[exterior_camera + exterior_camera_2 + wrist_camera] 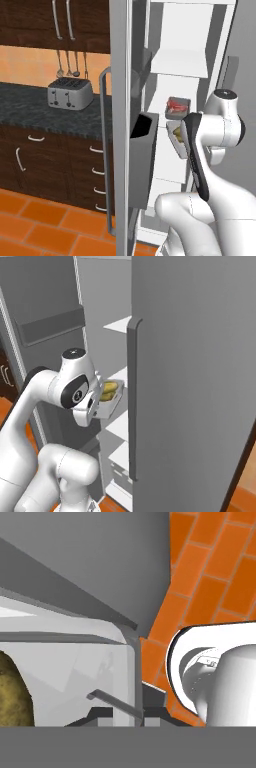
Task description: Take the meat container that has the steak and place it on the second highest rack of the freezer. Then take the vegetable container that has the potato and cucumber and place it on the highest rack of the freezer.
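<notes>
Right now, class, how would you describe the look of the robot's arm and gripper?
The arm is built of glossy white rounded segments with dark grey to black bands at the joints and a round dark-rimmed cap on top. The gripper ends in two small dark fingertips.

Glossy white rounded arm (220,131), dark joints

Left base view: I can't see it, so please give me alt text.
White robot arm reaches into an open grey freezer, beside a tray of red steak on a white shelf. A silver toaster sits on the dark counter at left.
</notes>
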Available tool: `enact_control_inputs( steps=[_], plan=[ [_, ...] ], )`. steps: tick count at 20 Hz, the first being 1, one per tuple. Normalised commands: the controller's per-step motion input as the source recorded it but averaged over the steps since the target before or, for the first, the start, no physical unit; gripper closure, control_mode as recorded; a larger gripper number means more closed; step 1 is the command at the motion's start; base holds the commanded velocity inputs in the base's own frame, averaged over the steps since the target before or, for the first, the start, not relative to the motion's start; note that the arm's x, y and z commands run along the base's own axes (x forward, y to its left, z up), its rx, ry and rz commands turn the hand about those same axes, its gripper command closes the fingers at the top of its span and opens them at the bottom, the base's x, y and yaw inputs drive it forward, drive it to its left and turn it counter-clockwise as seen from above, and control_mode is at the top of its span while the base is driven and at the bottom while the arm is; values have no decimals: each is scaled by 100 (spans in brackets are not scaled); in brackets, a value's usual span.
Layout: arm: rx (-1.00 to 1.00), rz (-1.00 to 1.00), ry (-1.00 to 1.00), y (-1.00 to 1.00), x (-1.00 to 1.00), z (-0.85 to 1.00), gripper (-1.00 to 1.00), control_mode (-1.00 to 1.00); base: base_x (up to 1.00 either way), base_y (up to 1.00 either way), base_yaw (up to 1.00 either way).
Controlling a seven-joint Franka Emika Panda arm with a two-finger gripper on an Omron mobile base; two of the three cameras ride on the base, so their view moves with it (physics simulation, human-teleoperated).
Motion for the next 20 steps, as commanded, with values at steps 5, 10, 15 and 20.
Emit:
enact_control_inputs(
  steps=[5,10,15,20],
  plan=[
    [0,0,0,0,0,0,100,100,42,0,0],
    [0,-4,-4,0,0,15,100,-100,0,0,0],
    [0,-17,-17,-3,0,64,100,-100,0,0,0],
    [4,-1,-23,0,14,64,100,-100,0,0,0]
  ],
)
